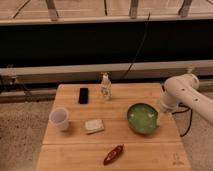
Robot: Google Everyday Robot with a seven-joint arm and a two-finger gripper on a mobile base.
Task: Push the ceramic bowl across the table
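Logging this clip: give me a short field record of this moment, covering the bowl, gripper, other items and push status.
table: light wood, plank seams
bowl: green, upright, right half of table
gripper: low at the bowl's right rim, arm reaching in from the right; contact unclear
cup: white, upright, left side
phone: dark, flat, back left
bottle: small, upright, back centre
white pad: flat, between cup and bowl
red-brown item: front centre
push status: bowl near right edge, likely to be pushed left
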